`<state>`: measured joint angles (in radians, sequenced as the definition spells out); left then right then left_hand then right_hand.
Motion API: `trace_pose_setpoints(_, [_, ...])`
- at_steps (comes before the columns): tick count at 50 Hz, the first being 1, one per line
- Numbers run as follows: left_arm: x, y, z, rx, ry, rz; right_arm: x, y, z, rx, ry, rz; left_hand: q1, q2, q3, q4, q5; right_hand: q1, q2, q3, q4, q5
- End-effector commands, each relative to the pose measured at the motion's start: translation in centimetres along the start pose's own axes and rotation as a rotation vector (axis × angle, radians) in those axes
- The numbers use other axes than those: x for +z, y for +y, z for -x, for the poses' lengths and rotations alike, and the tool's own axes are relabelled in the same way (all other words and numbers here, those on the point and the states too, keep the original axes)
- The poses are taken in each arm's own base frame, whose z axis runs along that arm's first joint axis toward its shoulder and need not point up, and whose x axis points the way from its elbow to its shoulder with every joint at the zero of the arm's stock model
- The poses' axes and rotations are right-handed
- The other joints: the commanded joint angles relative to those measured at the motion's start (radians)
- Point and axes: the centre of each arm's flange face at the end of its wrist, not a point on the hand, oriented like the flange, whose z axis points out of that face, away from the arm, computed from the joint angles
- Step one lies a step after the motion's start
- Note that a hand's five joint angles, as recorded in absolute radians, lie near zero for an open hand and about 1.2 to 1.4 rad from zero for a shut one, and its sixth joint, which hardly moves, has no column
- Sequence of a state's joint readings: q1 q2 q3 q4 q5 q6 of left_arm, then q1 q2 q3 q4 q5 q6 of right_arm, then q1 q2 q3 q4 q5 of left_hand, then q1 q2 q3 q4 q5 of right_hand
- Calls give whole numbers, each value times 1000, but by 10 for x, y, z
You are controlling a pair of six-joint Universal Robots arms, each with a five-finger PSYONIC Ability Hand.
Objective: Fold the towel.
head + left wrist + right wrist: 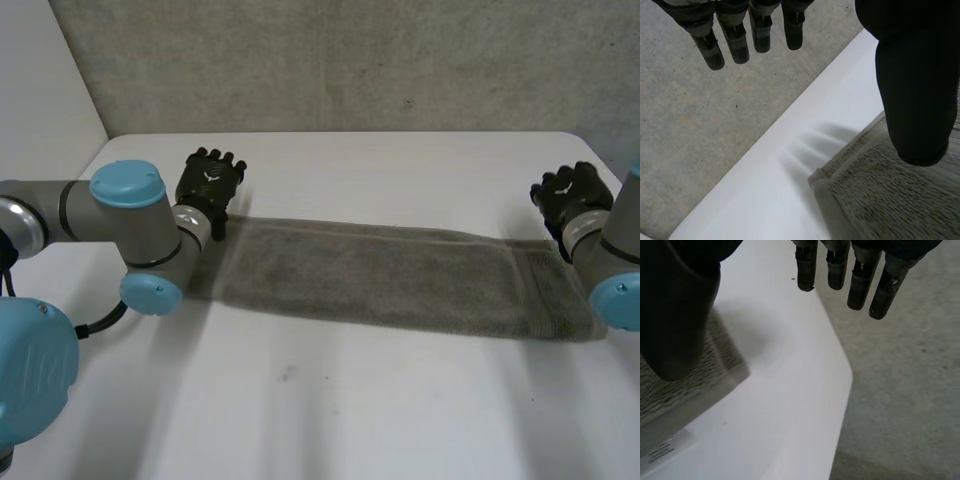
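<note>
Straight fingers (735,42) of the left hand (212,180) and the right hand (572,195) hang spread well apart from their thumbs (915,100) and hold nothing. Each hand is poised over a far corner at opposite short ends of the grey terry towel (390,275). The towel lies flat as a long narrow band across the white surface (400,400), its corners beneath the thumbs and short of the fingertips; it may already be folded lengthwise, while the end-to-end fold appears not yet begun, with neither end gripped or lifted.
</note>
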<state>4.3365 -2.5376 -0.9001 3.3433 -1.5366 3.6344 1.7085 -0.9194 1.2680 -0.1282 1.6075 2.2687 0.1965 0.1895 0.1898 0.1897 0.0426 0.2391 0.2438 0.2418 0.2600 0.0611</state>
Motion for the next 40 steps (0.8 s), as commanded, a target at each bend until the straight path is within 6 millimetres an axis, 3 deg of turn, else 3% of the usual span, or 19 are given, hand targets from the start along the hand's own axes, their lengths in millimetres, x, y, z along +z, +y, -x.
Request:
trace_pose_setpoints(1, [-27, -8, 9, -12, -20, 102, -31, -14, -19, 95, 28, -18, -22, -15, -15, -15, -43, -65, -69, -67, -85, -61])
trace_pose_setpoints(3, [-37, -9, 10, -11, -10, 119, -55, -14, -22, 100, 20, -9, -22, -15, -15, -15, -43, -65, -69, -67, -85, -61])
trace_pose_setpoints(5, [-57, -10, 11, -13, 7, 148, -66, -13, -21, 101, 11, -1, -22, -15, -15, -15, -43, -65, -69, -67, -85, -61])
trace_pose_setpoints(6, [-57, -10, 11, -13, 7, 148, -67, -13, -21, 101, 11, 0, -22, -15, -15, -15, -43, -65, -69, -67, -85, -61])
trace_pose_setpoints(8, [-75, -14, 13, -23, 8, 149, -85, -5, -17, 109, -12, 28, -22, -15, -15, -15, -43, -65, -69, -67, -85, -61])
trace_pose_setpoints(11, [-84, -14, 14, -36, 3, 148, -102, 4, -6, 111, -57, 63, -22, -15, -15, -15, -43, -65, -69, -67, -85, -61])
trace_pose_setpoints(13, [-102, -17, 15, -70, 0, 136, -109, 11, 2, 109, -86, 88, -22, -15, -15, -15, -43, -65, -69, -67, -85, -61])
trace_pose_setpoints(19, [-119, -21, 14, -139, 10, 87, -121, 28, 23, 119, -163, 121, -22, -15, -15, -15, -43, -19, -24, -22, -40, -16])
trace_pose_setpoints(25, [-125, -24, 13, -199, 4, 46, -109, 46, 26, 162, -165, 121, -22, -15, -15, -15, -43, 69, 64, 66, 48, 72])
trace_pose_setpoints(30, [-124, -23, 12, -208, 1, 37, -94, 61, 40, 190, -170, 113, -22, -15, -15, -15, -43, 233, 229, 231, 213, 237])
trace_pose_setpoints(32, [-124, -22, 11, -208, 2, 38, -84, 69, 41, 177, -152, 124, -22, -15, -15, -15, -43, 683, 678, 680, 662, 686])
trace_pose_setpoints(33, [-124, -22, 11, -208, 2, 38, -84, 69, 41, 177, -152, 124, -22, -15, -15, -15, -43, 685, 681, 683, 665, 689])
trace_pose_setpoints(34, [-124, -22, 12, -210, 1, 40, -78, 73, 36, 173, -133, 136, -22, -15, -15, -15, -43, 1037, 1032, 1034, 1016, 1041])
trace_pose_setpoints(35, [-123, -22, 13, -210, -4, 39, -72, 77, 28, 166, -104, 150, -22, -15, -15, -15, -43, 1156, 1151, 1153, 1135, 1159])
trace_pose_setpoints(39, [-123, -24, 16, -210, -10, 33, -62, 83, 9, 129, -35, 177, -22, -15, -15, -15, -43, 1157, 1152, 1154, 1136, 1161])
trace_pose_setpoints(40, [-123, -25, 17, -211, -15, 30, -57, 83, -4, 83, 12, 184, -22, -15, -15, -15, -43, 1157, 1152, 1154, 1136, 1161])
